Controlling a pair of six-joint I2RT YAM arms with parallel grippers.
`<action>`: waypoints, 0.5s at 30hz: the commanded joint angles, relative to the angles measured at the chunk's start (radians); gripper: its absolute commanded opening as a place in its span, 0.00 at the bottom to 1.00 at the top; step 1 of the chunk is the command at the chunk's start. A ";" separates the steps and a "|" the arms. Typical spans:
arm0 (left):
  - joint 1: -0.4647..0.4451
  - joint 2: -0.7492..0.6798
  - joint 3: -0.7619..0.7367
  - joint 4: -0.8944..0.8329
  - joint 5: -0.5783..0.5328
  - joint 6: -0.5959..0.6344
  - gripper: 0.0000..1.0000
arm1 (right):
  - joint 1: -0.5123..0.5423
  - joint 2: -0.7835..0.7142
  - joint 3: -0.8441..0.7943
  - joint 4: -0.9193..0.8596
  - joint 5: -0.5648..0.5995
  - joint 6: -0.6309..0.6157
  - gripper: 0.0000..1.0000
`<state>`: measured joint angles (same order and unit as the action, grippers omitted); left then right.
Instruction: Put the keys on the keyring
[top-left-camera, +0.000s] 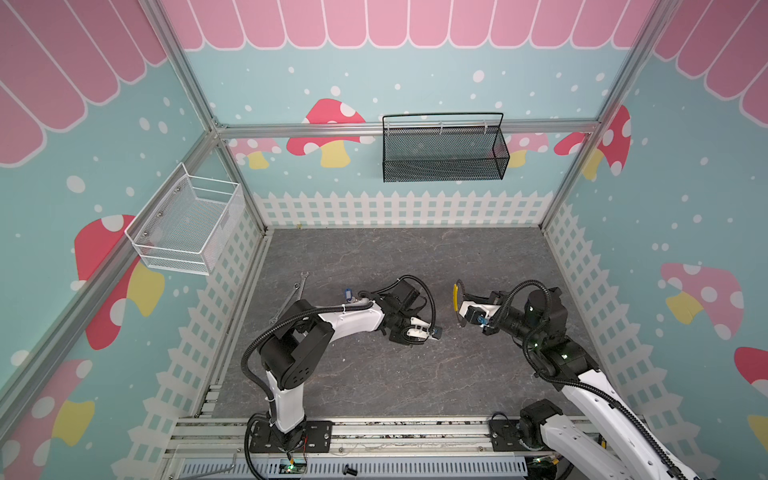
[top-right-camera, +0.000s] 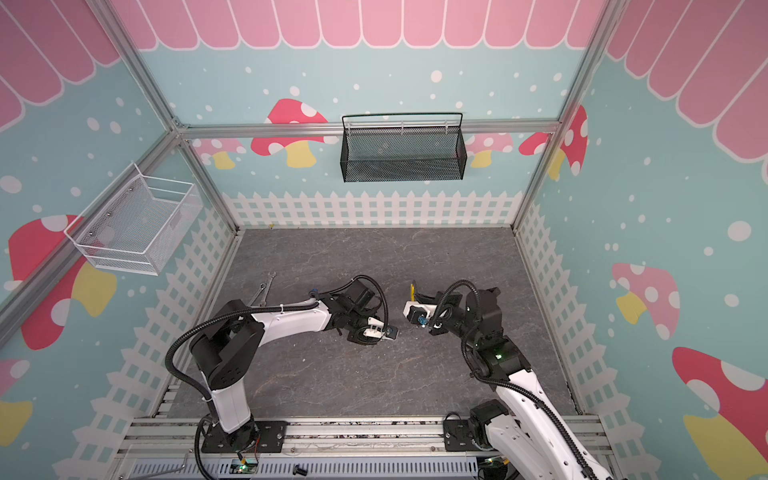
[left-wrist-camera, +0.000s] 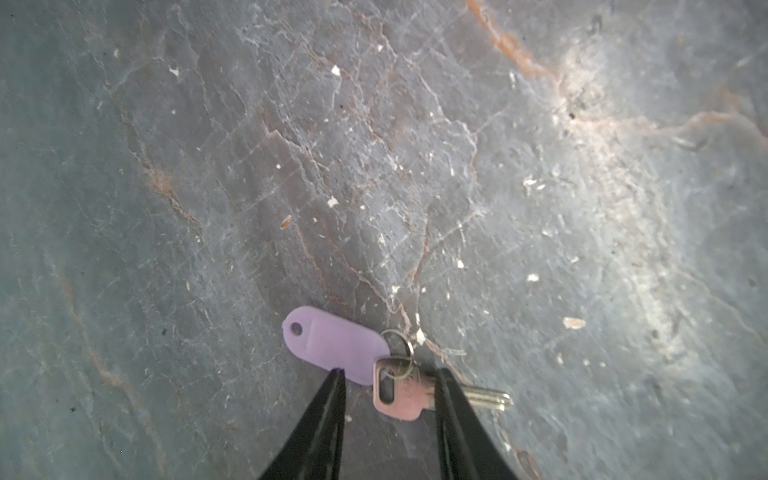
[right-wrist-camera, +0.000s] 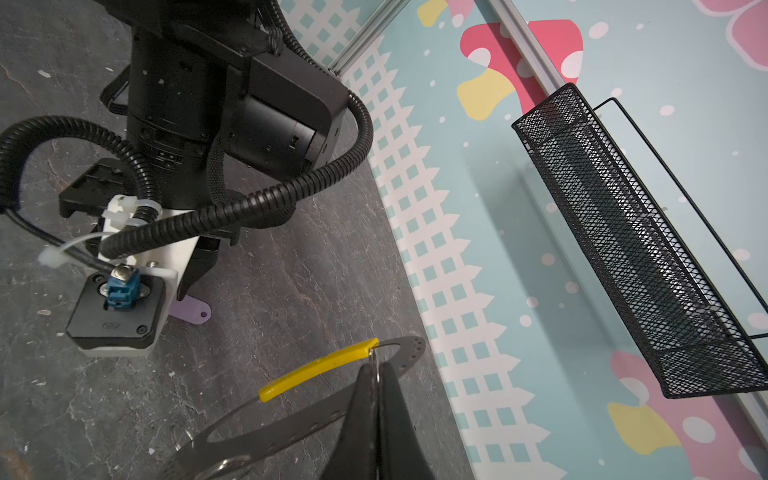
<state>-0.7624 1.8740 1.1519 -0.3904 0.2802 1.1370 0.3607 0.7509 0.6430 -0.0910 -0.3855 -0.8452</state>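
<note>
Count: lilac-tagged key (left-wrist-camera: 399, 395) and blue-tagged key (top-left-camera: 348, 294), two in all; one keyring (top-left-camera: 456, 297); two wrenches (top-left-camera: 296, 286). The lilac-tagged key lay flat on the table (left-wrist-camera: 374, 145), long axis crosswise between the part-spread fingers of the left gripper (left-wrist-camera: 390, 374), blade pointing away from its tag. The blue-tagged key lay on the table beyond the left arm. The right gripper (right-wrist-camera: 378, 368), fingers pressed together on the wire, held the keyring upright, edge-on in a top view, running front-to-back.

Left arm (top-left-camera: 353, 318) reaches in toward centre, elbow bent, wrist pitched down. Left gripper (left-wrist-camera: 390, 374) aims down, jaws partway apart. Right arm (top-left-camera: 552, 328) comes in from the right (elbow raised), wrist turned toward centre. Right gripper (right-wrist-camera: 376, 374) is pinched tight on the keyring (right-wrist-camera: 320, 368) wire. The wrists face each other, apart.
</note>
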 joint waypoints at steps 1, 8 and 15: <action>-0.003 0.019 0.015 -0.026 -0.004 0.029 0.37 | -0.003 -0.013 0.007 0.005 -0.019 -0.017 0.00; -0.015 0.059 0.051 -0.047 -0.015 0.022 0.35 | -0.003 -0.004 0.007 0.007 -0.023 -0.020 0.00; -0.020 0.076 0.063 -0.066 -0.020 0.016 0.28 | -0.003 -0.007 0.003 0.005 -0.019 -0.023 0.00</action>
<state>-0.7769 1.9217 1.1995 -0.4141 0.2687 1.1324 0.3607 0.7502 0.6430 -0.0906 -0.3855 -0.8459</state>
